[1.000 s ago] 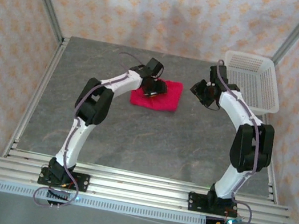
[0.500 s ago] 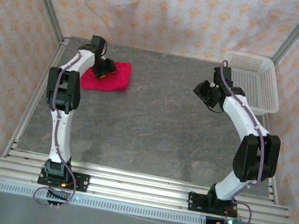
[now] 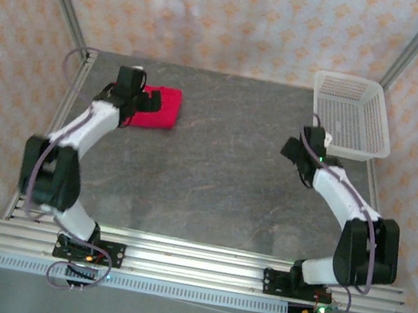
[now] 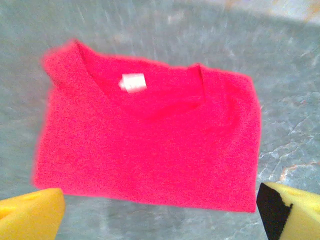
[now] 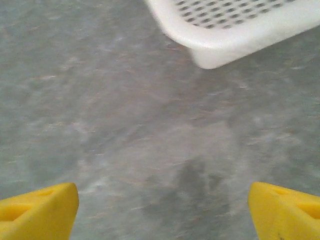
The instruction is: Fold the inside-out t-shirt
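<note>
folded red t-shirt [image 4: 150, 150] lies flat at far left of table [image 3: 230, 176], white label [image 4: 133, 82] showing. left gripper [image 4: 157, 212] raised well above it, fingers spread, empty. right gripper [image 5: 160, 205] fingers spread, empty, near white basket [image 5: 225, 45].

i've dragged the t-shirt [image 3: 161, 107] far left; left gripper [image 4: 160, 212] has let go, right gripper [image 5: 162, 202] opened and pulled back.
</note>
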Robot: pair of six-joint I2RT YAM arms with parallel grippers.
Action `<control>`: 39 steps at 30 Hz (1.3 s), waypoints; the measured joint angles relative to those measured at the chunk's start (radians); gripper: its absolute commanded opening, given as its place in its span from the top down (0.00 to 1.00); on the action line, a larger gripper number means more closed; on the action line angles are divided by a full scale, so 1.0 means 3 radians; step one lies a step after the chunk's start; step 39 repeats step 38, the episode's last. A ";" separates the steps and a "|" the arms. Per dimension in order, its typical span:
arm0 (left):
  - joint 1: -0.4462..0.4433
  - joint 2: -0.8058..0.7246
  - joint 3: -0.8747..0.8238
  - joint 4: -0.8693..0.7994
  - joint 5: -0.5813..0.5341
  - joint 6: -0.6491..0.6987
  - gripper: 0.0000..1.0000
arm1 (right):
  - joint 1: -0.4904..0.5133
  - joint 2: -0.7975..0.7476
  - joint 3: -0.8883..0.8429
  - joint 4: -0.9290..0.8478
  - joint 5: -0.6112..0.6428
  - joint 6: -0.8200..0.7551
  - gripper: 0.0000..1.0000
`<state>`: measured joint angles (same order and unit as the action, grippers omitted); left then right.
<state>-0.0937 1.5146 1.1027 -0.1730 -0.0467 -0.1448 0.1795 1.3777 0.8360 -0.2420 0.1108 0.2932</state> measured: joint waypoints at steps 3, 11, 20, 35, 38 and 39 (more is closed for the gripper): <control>-0.0099 -0.0420 -0.0679 0.0662 -0.0352 0.0275 0.00 | -0.0019 -0.0188 -0.0490 0.0280 0.0248 -0.0193 0.05; -0.0064 -0.0170 -0.2051 0.1960 -0.0590 0.0476 0.00 | -0.0019 -0.0376 -0.1324 0.1820 0.0665 -0.0821 0.01; 0.0072 -0.0046 -0.2310 0.2838 -0.0443 0.0488 0.00 | -0.0062 0.0233 -0.1943 0.3815 0.0566 -0.1274 0.01; 0.0072 -0.0046 -0.2309 0.2963 -0.0366 0.0490 0.00 | -0.0100 0.0683 -0.1733 0.4467 0.0706 -0.1336 0.01; 0.0074 -0.0046 -0.2309 0.2964 -0.0340 0.0488 0.00 | -0.0100 0.0683 -0.1733 0.4424 0.0717 -0.1328 0.01; 0.0074 -0.0046 -0.2309 0.2964 -0.0340 0.0488 0.00 | -0.0100 0.0683 -0.1733 0.4424 0.0717 -0.1328 0.01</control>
